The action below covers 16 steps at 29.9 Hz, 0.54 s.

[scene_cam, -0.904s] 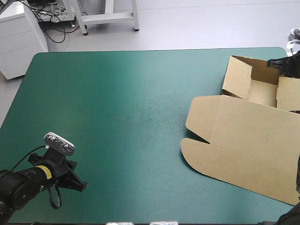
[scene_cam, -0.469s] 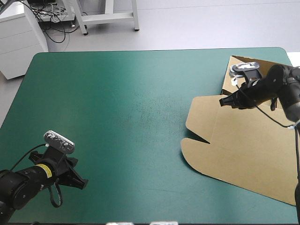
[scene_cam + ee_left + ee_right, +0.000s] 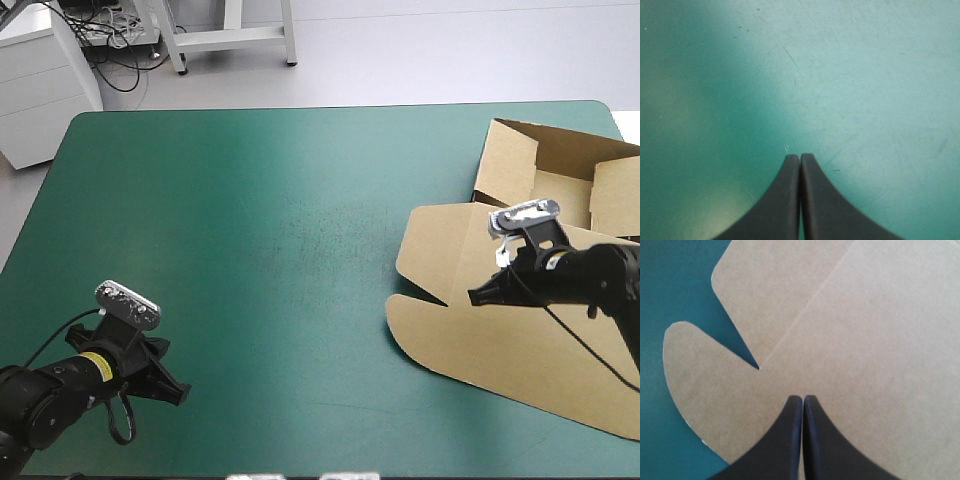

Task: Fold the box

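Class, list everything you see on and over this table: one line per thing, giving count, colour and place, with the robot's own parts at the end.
brown cut-cardboard box: one, brown, on the table's right side; tray part with raised walls at the far right corner, lid lying flat toward the near edge.
teal-green table cover: one, teal-green, spread over the whole tabletop.
left hand: one, black fingers, shut, over bare cover near the near left corner.
right hand: one, black fingers, shut, over the box's flat lid, close to the notch between its two rounded flaps.
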### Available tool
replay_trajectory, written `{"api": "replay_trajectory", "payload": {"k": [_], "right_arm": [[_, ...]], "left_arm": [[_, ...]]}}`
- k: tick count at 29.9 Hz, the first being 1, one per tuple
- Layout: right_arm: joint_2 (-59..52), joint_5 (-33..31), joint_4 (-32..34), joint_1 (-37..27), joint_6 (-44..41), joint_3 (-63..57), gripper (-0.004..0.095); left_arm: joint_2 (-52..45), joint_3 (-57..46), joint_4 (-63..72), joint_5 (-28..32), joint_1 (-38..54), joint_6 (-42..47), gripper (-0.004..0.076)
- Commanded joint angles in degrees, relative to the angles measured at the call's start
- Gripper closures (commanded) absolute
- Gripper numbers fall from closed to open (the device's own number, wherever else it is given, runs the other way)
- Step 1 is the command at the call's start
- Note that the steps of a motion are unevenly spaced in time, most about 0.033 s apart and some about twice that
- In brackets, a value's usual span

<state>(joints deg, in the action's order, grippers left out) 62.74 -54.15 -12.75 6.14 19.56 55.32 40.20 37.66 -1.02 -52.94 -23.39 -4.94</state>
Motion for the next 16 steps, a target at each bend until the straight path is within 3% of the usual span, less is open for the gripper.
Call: {"api": "replay_trajectory", "payload": {"k": [1, 16], "right_arm": [[-7.8, 3.9, -0.3, 0.2, 0.7, -4.2, 0.0916], [-31.1, 5.1, -0.8, 0.2, 0.7, -23.1, 0.0916]], "left_arm": [[-2.5, -0.7, 2.0, 4.7, -0.3, 0.4, 0.0756], [-13.1, -8.5, 5.6, 7.2, -0.3, 0.2, 0.0756]]}}
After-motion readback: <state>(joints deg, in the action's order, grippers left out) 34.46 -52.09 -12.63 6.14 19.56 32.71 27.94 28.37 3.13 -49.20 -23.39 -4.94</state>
